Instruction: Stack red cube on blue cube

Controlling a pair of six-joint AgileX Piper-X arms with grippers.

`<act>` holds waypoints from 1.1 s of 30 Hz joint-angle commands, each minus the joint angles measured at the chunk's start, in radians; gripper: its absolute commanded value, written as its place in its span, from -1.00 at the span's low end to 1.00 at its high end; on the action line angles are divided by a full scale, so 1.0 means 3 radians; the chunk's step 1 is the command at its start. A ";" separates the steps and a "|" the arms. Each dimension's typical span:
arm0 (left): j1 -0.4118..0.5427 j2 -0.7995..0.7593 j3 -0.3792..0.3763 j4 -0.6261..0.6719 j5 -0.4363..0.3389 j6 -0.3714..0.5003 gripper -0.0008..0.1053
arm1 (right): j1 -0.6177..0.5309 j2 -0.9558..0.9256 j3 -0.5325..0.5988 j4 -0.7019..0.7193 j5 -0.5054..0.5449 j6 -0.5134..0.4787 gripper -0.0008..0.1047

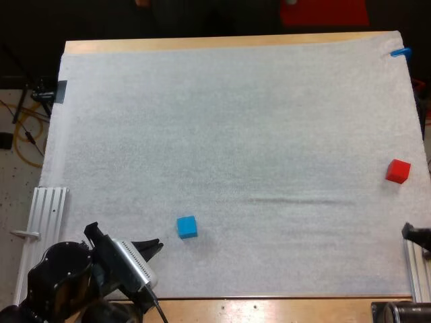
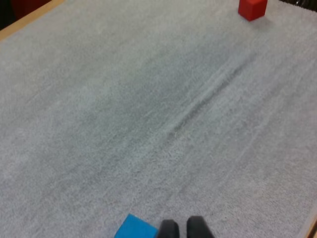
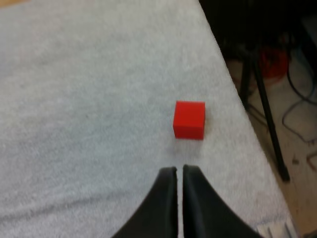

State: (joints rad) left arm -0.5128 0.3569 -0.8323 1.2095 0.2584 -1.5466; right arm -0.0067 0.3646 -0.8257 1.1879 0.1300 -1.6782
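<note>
At the mat's (image 1: 236, 121) right edge: red cube (image 1: 398, 171), flat, just ahead of my right gripper (image 3: 179, 171), fingers together on nothing. Well apart lay blue cube (image 1: 187, 227), just beside my left gripper (image 2: 182, 225), fingers likewise together. Risk, I judged: descending unopened would knock red off the mat. Red had no long axis; its faces sat slightly skew to the edge.
</note>
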 commanded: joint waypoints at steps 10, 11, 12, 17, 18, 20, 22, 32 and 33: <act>-0.0013 0.0030 -0.0024 -0.0033 0.0025 0.0064 -0.98 | 0.0000 0.1013 -0.0160 -0.0193 0.0000 0.0026 -0.33; -0.0013 0.0030 -0.0024 -0.0033 0.0025 0.0064 -0.98 | 0.0000 0.1105 -0.0189 -0.0281 0.0000 0.0023 -0.07; -0.0013 0.0030 -0.0024 -0.0033 0.0025 0.0064 -0.98 | 0.0000 0.1163 -0.0201 -0.0320 0.0000 0.0024 0.06; -0.0013 0.0030 -0.0024 -0.0033 0.0025 0.0064 -0.98 | 0.0000 0.1696 -0.0332 -0.0485 0.0190 0.0024 0.42; -0.0013 0.0030 -0.0024 -0.0033 0.0025 0.0064 -0.98 | -0.0007 0.1762 -0.0341 -0.0507 0.0190 0.0024 0.42; -0.0013 0.0030 -0.0024 -0.0033 0.0025 0.0064 -0.98 | -0.0007 0.1993 -0.0385 -0.0625 0.0207 0.0024 0.42; -0.0013 0.0030 -0.0024 -0.0033 0.0025 0.0064 -0.98 | -0.0007 0.2174 -0.0412 -0.0695 0.0231 0.0024 0.42; -0.0013 0.0030 -0.0024 -0.0033 0.0025 0.0064 -0.98 | -0.0344 0.2887 -0.0419 -0.1070 -0.0041 -0.0007 0.42; -0.0013 0.0030 -0.0024 -0.0033 0.0025 0.0064 -0.98 | -0.0374 0.2924 -0.0419 -0.1080 -0.0070 -0.0007 0.42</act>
State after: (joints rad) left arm -0.5128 0.3636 -0.8323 1.2040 0.2584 -1.5349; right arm -0.1089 1.2384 -0.9420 0.8758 0.1351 -1.6680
